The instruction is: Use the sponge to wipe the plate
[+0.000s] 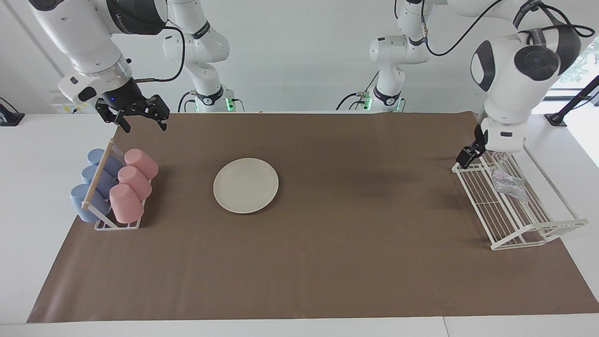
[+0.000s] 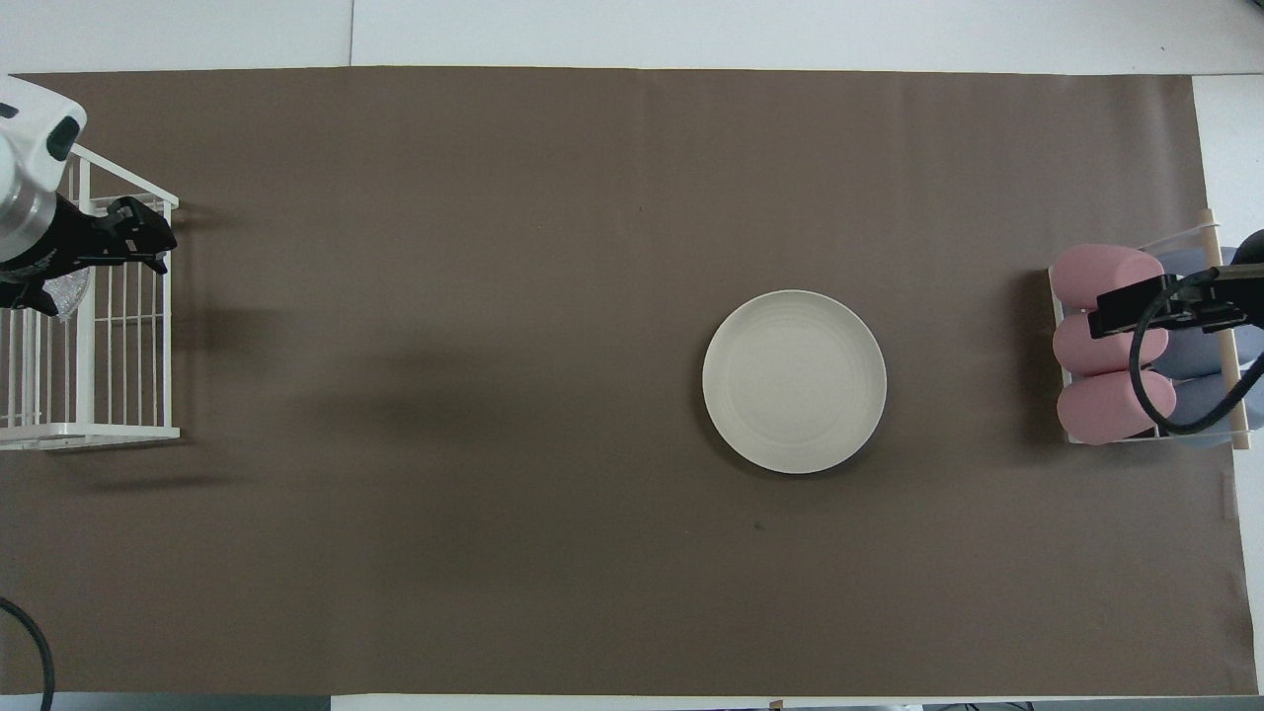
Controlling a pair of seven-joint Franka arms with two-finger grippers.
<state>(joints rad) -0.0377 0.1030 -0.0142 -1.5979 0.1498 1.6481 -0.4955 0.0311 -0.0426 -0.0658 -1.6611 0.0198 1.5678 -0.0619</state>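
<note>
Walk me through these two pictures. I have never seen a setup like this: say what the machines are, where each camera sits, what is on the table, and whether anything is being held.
These are two robot arms at a table covered by a brown mat. One picture faces them from across the table; the other looks down from above their end.

On the mat lie a cream plate, a cup rack with pink and blue cups, and a white wire rack holding the silvery sponge.

The left end effector hangs open over the wire rack's edge, holding nothing. The right end effector waits open above the table near the cup rack, also holding nothing.
</note>
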